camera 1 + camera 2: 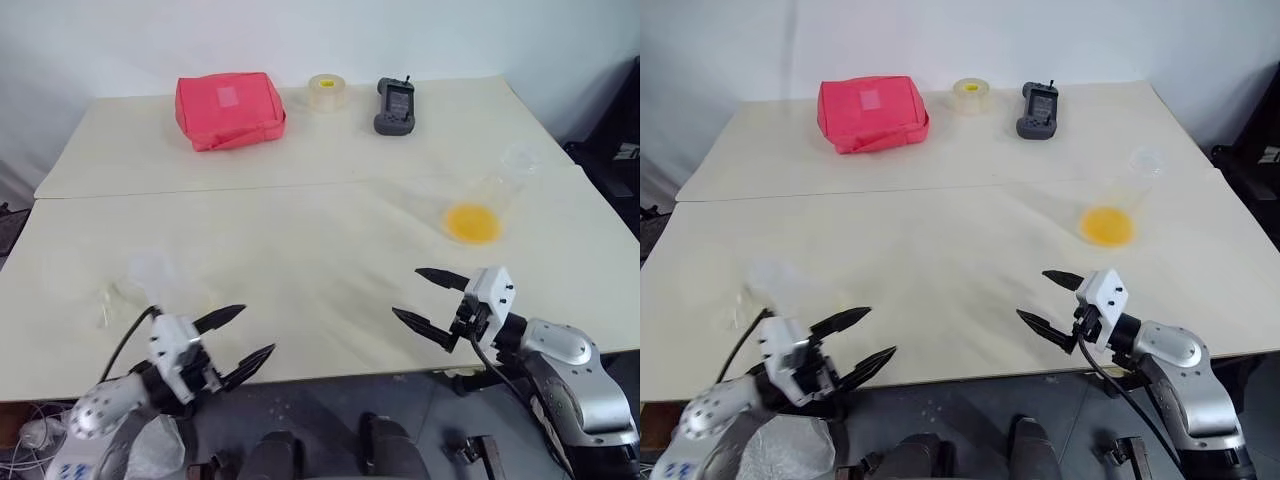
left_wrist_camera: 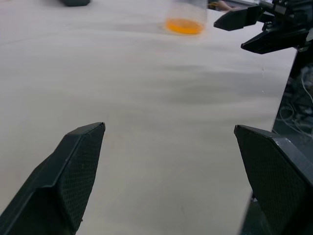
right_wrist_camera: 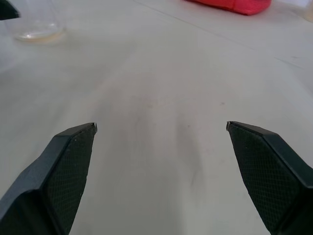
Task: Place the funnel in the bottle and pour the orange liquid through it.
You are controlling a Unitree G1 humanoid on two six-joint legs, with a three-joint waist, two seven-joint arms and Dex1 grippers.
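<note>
Both tools stand wide and empty: left tool (image 1: 232,345), right tool (image 1: 428,300). The bottle (image 1: 120,300) sits near the left one, the funnel (image 1: 150,268) just beside it. The flask (image 1: 490,200) with orange liquid (image 1: 472,223) stands far right on the desk (image 1: 320,250). Clear plastic looks light and slippery; grip the flask at its neck
</note>
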